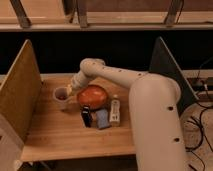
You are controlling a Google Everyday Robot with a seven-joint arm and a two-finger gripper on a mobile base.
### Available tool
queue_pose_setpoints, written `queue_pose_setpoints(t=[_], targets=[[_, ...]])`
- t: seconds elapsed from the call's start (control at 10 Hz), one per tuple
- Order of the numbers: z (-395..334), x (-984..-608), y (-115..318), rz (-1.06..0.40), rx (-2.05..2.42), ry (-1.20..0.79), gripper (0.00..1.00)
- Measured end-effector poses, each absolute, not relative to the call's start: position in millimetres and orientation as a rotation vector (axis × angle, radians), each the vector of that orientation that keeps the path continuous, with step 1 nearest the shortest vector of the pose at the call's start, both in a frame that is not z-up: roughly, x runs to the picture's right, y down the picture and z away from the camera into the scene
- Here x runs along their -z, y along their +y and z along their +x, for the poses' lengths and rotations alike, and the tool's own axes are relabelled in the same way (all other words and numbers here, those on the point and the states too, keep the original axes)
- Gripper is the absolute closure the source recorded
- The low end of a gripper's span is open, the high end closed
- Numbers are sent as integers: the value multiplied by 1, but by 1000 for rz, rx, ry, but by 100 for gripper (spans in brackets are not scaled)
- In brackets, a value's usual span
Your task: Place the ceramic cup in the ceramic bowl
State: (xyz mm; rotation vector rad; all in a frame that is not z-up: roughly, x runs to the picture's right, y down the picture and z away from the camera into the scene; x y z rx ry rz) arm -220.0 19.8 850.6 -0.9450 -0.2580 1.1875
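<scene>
The hand (69, 90) sits at the right rim of the small beige ceramic cup (60, 96), near the wooden counter's (55, 137) left edge. Just beside it rests the glossy orange-red ceramic bowl (93, 96) (the cup stands outside it), mid-counter toward the back edge.

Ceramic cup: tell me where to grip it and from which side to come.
Probably grip the ceramic cup by its rim, coming from above: it stands upright, mouth open upward, close beside the ceramic bowl, leaving little side room there. The gripper is at the rim's bowl side.
</scene>
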Motion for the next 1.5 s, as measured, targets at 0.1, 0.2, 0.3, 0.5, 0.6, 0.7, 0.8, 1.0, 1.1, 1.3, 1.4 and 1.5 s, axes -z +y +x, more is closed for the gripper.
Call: queue_pose_setpoints(t=[0.1,0.2,0.3,0.5,0.6,0.7,0.8,1.0,1.1,1.3,1.4,1.5], targets=[[-232,-847,14,-949,-1163,-307,100],[-239,-844,4,-940,-1140,-351,100],[-239,-842,-3,-924,-1128,-366,100],[-210,-839,-28,-832,-1120,-356,100],[-189,-834,-41,-783,-1134,-338,100],[-172,-830,-48,-747,-1147,-321,100],[-144,-820,-58,-689,-1177,-289,100],[-108,-805,-61,-627,-1226,-238,100],[-91,-799,-57,-605,-1255,-209,100],[-61,-792,-46,-578,-1331,-159,100],[-48,-792,-37,-574,-1374,-135,100],[-42,-793,-30,-578,-1405,-119,100]])
